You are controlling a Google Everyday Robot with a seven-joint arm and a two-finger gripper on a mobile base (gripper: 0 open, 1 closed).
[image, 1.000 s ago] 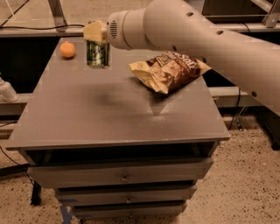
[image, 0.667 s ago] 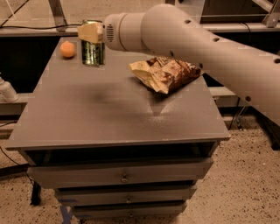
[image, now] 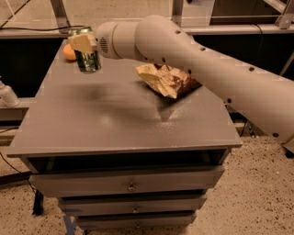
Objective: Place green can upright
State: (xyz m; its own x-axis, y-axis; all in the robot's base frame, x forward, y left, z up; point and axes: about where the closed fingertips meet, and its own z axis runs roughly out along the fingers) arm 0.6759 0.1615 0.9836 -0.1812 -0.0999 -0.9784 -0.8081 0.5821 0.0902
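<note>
Upper left of frame: cream gripper (image: pixel 82 42) clamped on green can (image: pixel 88 60), pale whitish markings. Behind it, orange fruit (image: pixel 69 53). Brown bag (image: pixel 167 80), tan patches. Flat grey desk (image: pixel 115 124). Off-white arm (image: pixel 206 64), dark dots. Speckled beige floor (image: pixel 257 193).

Robotics lab or test space, speckled hard floor (image: pixel 257 193), grey drawer cabinet (image: pixel 131 183) with a brown bag and an orange on top, metal frame posts (image: pixel 59 13) and cables (image: pixel 41 28) behind, white robot arm (image: pixel 206 64), tool (image: pixel 83 42) gripping green can (image: pixel 89 62) at the far-left corner.
</note>
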